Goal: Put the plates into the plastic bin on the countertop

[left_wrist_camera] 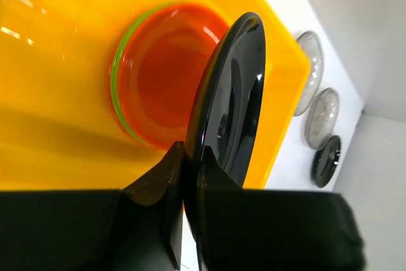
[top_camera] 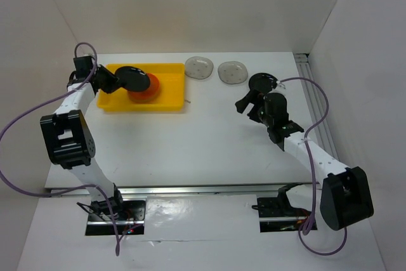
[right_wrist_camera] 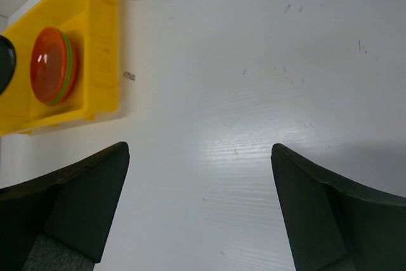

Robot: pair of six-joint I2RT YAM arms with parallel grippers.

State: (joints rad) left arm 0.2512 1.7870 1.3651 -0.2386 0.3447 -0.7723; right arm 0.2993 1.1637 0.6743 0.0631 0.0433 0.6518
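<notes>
Left hand (left_wrist_camera: 184,176) pinches a black plate (left_wrist_camera: 231,99) on edge over the orange stack (left_wrist_camera: 168,74) in the bin (left_wrist_camera: 51,61). Right hand (right_wrist_camera: 198,157) spread, empty. Next, probably: lower it flat, let go.

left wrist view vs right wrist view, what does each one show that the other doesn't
Only the left wrist view shows the left gripper, its jaws shut on the rim of a black plate held on edge over the yellow bin. Only the right wrist view shows the right gripper, jaws wide open and empty above bare countertop. Both show the bin holding an orange plate stacked on a green plate.
</notes>
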